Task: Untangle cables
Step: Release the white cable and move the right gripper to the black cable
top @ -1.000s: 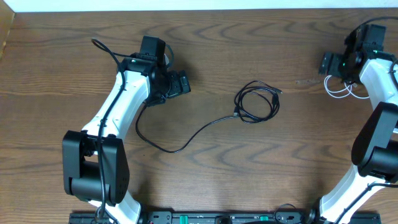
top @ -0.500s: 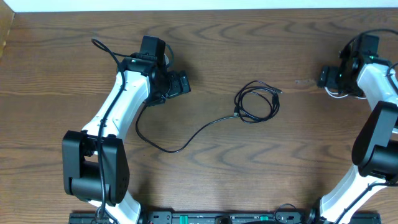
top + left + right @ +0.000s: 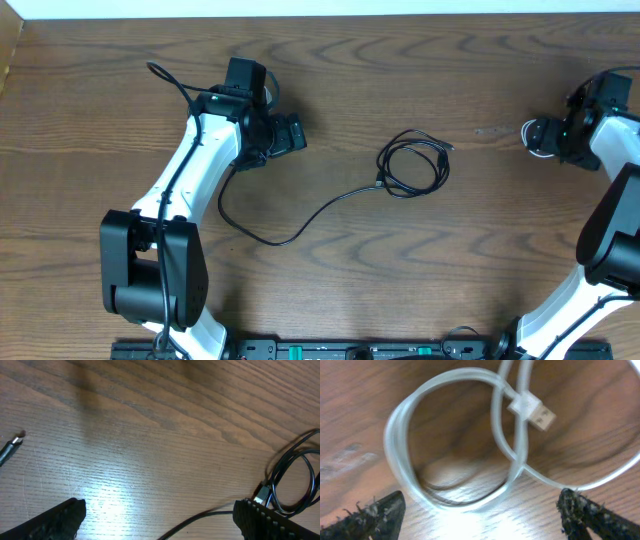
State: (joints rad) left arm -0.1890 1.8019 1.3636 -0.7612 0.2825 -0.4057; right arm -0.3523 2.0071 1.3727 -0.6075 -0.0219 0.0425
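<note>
White cable [image 3: 397, 450]: lies on the table [image 3: 400, 60] at the far right of the work area, wound in a small loose coil of a few turns. Its flat USB plug [image 3: 532, 412] rests just beside the top of the coil, metal end pointing right and slightly down. Black cable [image 3: 412, 165]: well apart from the white one, near the table's centre, in a couple of loose overlapping loops. One thin tail leaves the coil's left side, runs down-left in a long curve, then bends back up toward the wrist of the left arm [image 3: 195, 170]. From overhead I cannot tell whether that stretch is one cord or two. Right gripper [image 3: 480, 515]: directly over the white coil, fingers spread wide with the coil's near arc lying between them. It is released, nothing held. I cannot tell whether the fingertips touch the table. Overhead, most of the white coil is hidden under this gripper and only a sliver shows at its left. Left gripper [image 3: 160, 520]: left of centre, pointing down at the table with the black coil off to its right, fingers spread wide, released, holding nothing. A stretch of the black tail crosses the table low between its fingers, and the coil shows beyond the right finger. A small plug tip [image 3: 11, 446], dark with a metal end, lies on the wood at the left edge of the left wrist view, and its cord runs out of frame.
</note>
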